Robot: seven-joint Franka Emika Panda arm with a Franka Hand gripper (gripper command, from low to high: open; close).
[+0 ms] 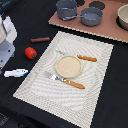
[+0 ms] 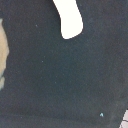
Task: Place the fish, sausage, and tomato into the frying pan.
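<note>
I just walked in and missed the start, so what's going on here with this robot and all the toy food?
Nothing is being handled yet. The robot arm sits at the exterior view's left edge; its gripper isn't clearly visible. The fish, tomato and sausage all lie on the dark table beside the placemat. The frying pan sits on the brown board farther back, next to a taller pot, with none of the food in it.

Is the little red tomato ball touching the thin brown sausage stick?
Apart. The exterior view shows the small glossy red tomato and the reddish-brown sausage rod with a strip of dark table plainly between them.
</note>
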